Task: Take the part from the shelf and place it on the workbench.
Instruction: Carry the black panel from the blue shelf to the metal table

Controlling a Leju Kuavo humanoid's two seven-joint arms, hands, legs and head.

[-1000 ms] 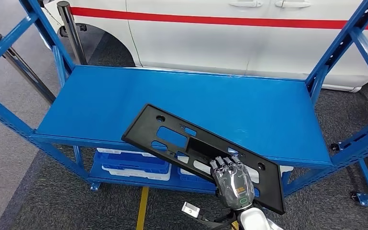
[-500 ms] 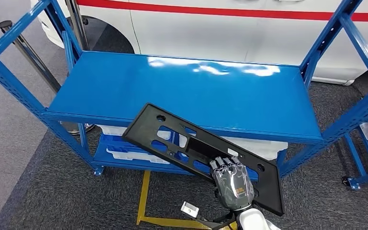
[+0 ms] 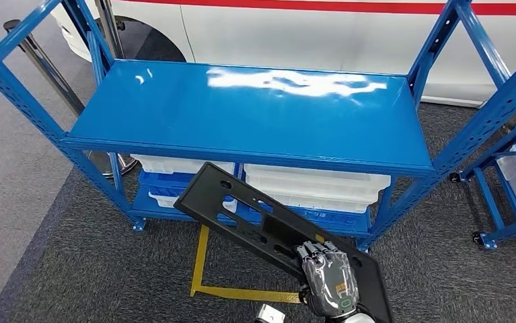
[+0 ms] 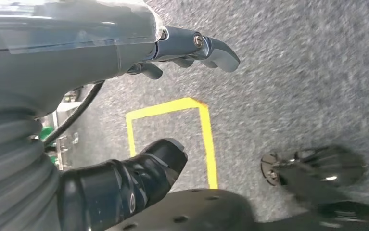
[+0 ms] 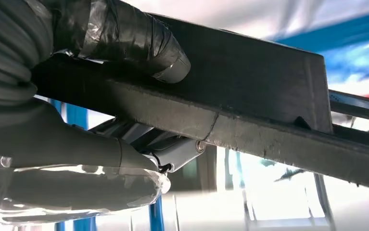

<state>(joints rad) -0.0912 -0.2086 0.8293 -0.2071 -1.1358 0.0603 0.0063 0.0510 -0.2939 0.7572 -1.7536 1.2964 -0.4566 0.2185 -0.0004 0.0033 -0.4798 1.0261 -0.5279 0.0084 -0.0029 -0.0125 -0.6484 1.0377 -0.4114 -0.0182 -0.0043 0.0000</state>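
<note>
A long flat black plastic part (image 3: 255,222) with several cut-outs hangs in the air in front of the blue shelf (image 3: 255,111), clear of its top board. My right hand (image 3: 327,281) grips the part near its right end, fingers over the top face. In the right wrist view the thumb (image 5: 124,38) presses one face of the part (image 5: 249,91) and the fingers close on the other. My left hand (image 4: 139,110) hangs over the grey floor, fingers apart and holding nothing.
White and blue bins (image 3: 309,183) sit on the shelf's lower level. A white car with a red stripe (image 3: 295,27) stands behind. Yellow tape (image 3: 204,279) marks the grey carpet. A second blue rack (image 3: 510,168) is at the right, a metal post (image 3: 36,57) at the left.
The whole scene has shifted up and away as the camera backs off from the shelf. The part, held by my right hand, now hangs farther out in front of the shelf.
</note>
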